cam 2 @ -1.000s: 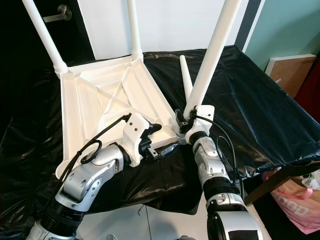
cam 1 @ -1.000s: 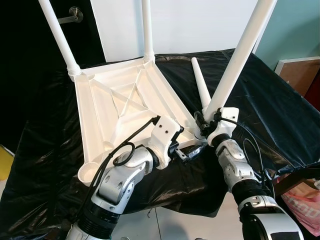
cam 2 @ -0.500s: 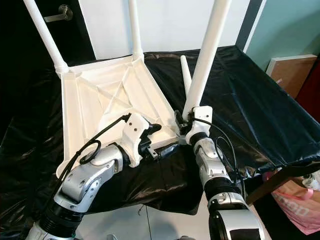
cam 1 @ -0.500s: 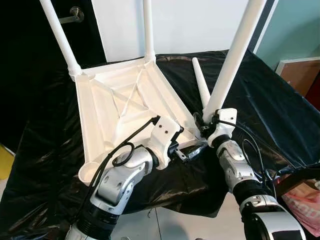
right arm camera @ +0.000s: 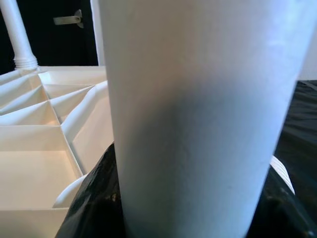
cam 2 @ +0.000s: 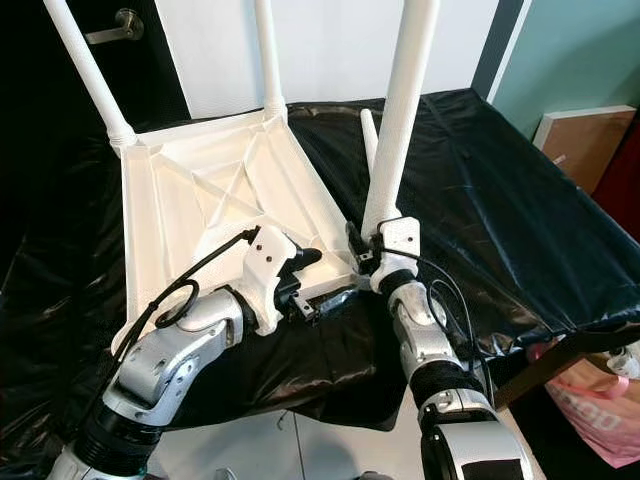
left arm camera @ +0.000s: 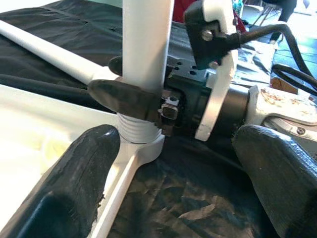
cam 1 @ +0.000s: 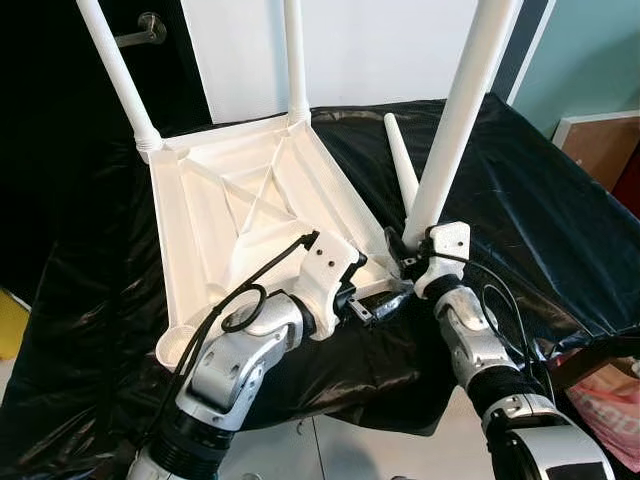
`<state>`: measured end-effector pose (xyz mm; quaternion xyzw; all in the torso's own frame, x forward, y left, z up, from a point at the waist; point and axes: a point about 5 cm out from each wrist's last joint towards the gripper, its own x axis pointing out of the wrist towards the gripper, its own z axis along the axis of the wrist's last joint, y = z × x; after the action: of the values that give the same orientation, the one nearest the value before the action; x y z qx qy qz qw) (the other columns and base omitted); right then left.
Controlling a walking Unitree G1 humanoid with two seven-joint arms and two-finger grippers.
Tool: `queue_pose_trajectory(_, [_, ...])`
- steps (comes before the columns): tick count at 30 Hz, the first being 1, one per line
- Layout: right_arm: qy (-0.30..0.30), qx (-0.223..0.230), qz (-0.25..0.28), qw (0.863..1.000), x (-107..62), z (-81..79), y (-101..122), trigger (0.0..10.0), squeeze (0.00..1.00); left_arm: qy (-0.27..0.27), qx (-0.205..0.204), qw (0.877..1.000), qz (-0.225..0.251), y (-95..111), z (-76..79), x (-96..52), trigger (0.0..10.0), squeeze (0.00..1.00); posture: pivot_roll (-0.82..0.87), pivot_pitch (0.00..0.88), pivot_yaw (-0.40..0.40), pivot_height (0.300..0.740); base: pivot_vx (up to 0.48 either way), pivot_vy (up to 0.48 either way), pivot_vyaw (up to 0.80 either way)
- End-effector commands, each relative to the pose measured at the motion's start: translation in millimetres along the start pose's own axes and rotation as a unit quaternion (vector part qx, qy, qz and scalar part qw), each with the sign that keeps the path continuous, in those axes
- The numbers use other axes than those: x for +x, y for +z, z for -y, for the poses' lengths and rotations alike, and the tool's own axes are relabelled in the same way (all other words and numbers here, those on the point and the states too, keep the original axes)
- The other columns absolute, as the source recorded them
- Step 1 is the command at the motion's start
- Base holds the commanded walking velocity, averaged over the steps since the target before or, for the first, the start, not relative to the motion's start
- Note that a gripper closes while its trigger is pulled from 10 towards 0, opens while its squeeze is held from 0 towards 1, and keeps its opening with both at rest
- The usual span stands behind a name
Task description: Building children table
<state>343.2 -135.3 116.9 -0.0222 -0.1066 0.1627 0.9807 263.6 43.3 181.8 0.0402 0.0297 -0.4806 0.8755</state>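
The white children's table lies upside down on the black-covered surface, with two legs standing in its far corners. My right gripper is shut on a third white leg, held almost upright over the near right corner. Seen from the left wrist, that leg's threaded end sits at the corner socket. My left gripper is open just in front of that corner, one of its fingers by the rim. A loose fourth leg lies on the cloth behind.
The black cloth drapes over the front edge near my arms. A dark door with a handle stands behind on the left. A brown board leans at the right, with a pink bag on the floor below.
The held leg has swung more upright, its top moving left. My right gripper shifted slightly with it. The left gripper has stayed put.
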Motion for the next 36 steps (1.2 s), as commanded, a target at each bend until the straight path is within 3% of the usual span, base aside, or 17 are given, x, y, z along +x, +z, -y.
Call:
queue_pose_trajectory(1, [0.02, 0.005, -0.056, 0.998, -15.4, -8.8, -25.3, 10.0, 0.0, -0.001, -0.001, 1.0, -0.004, -0.5, -0.1, -3.1, 10.0, 0.0, -0.06, 0.077, 0.032, 0.74, 0.0, 0.0, 0.0])
queue_pose_trajectory(17, [0.03, -0.033, -0.074, 0.996, -23.5, -11.2, -35.8, 10.0, 0.0, -0.008, 0.002, 1.0, -0.014, 0.3, 0.8, -8.4, 10.0, 0.0, -0.04, 0.086, 0.058, 0.74, 0.0, 0.0, 0.0])
queue_pose_trajectory(22, [0.061, -0.087, -0.073, 0.992, -26.8, -14.1, -37.2, 10.0, 0.0, -0.008, 0.002, 1.0, -0.016, 1.2, 1.3, -9.7, 10.0, 0.0, -0.04, 0.085, 0.06, 0.74, 0.0, 0.0, 0.0])
queue_pose_trajectory(28, [0.086, -0.12, -0.073, 0.986, -31.6, -16.9, -40.1, 10.0, 0.0, -0.009, 0.003, 1.0, -0.016, 2.1, 1.4, -10.6, 10.0, 0.0, -0.04, 0.08, 0.06, 0.74, 0.0, 0.0, 0.0])
queue_pose_trajectory(36, [0.061, -0.062, -0.089, 0.992, -32.4, -12.4, -44.1, 10.0, 0.0, -0.012, 0.005, 1.0, -0.017, 3.0, 2.6, -10.2, 10.0, 0.0, -0.04, 0.074, 0.063, 0.74, 0.0, 0.0, 0.0])
